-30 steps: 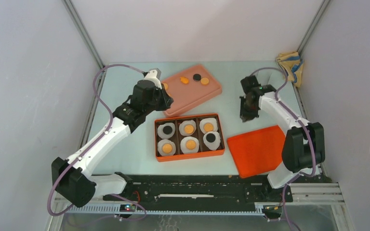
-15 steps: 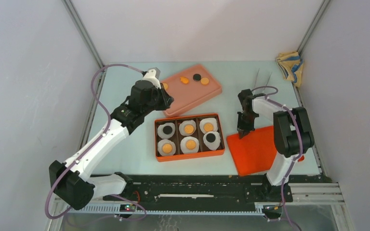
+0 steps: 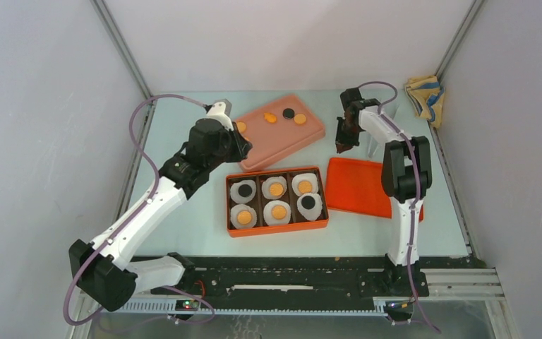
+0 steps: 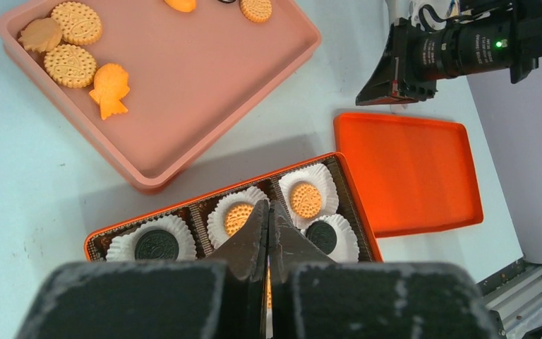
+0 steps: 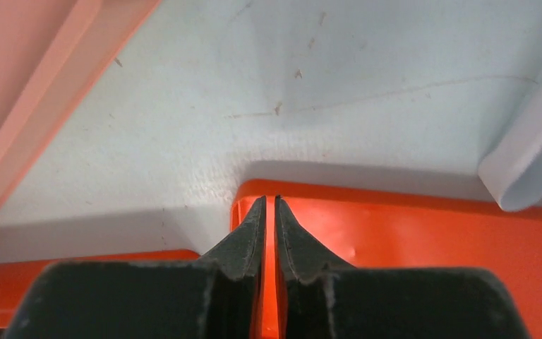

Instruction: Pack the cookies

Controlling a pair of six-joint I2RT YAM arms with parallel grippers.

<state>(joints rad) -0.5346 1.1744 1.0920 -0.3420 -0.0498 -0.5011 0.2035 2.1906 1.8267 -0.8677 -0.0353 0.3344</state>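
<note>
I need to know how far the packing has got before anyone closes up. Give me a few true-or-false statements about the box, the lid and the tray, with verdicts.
1. Each of the six paper cups in the orange box holds one of the cookies. True.
2. The lid is on the box. False: it lies flat on the table, to the right of the box.
3. Two black cookies are among those in the box. True.
4. The pink tray is empty. False: several cookies lie in it.
</note>
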